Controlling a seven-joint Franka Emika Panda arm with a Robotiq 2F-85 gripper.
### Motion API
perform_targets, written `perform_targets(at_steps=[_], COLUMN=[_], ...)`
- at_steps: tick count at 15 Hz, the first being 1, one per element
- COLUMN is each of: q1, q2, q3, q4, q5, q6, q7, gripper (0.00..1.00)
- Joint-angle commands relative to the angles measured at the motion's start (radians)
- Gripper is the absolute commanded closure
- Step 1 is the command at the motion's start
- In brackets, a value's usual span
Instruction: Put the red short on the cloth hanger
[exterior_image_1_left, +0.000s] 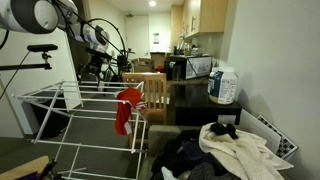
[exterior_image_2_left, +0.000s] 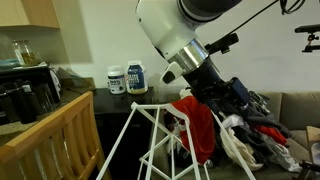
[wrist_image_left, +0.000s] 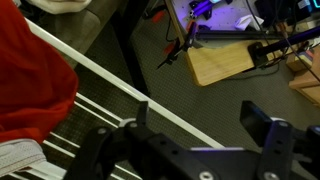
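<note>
The red short (exterior_image_1_left: 125, 108) hangs over a bar at the end of the white cloth hanger rack (exterior_image_1_left: 60, 112). In an exterior view the short (exterior_image_2_left: 201, 130) drapes down just below my gripper (exterior_image_2_left: 208, 84), with the rack's legs (exterior_image_2_left: 150, 135) in front. In the wrist view the short (wrist_image_left: 30, 90) lies at the left over the white bars (wrist_image_left: 110, 82). My gripper (wrist_image_left: 200, 125) is open and empty, its two dark fingers spread above the floor, to the right of the short.
A heap of clothes (exterior_image_1_left: 232, 150) lies beside the rack, also seen in an exterior view (exterior_image_2_left: 262, 125). A wooden chair (exterior_image_1_left: 150, 92) stands behind the rack. White jugs (exterior_image_1_left: 223, 85) sit on a dark counter. A wooden board (wrist_image_left: 225, 62) and cables are raised above the floor.
</note>
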Motion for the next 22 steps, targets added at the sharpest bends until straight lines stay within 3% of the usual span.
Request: perform_targets(at_steps=[1,12,16,22], q1=[-0.014,-0.198,-0.257,-0.322], q2=[-0.021,-0.125,-0.19,-0.327], q3=[-0.015,-0.181,-0.237,-0.314], q4=[-0.017,-0.018,-0.125,-0.42], q5=[0.005,0.015,0.025,0.043], q6=[0.023,0.262,0.426,0.695], q7=[-0.024,0.044,0.144,0.321], gripper=[0.0,0.0,0.0,0.0])
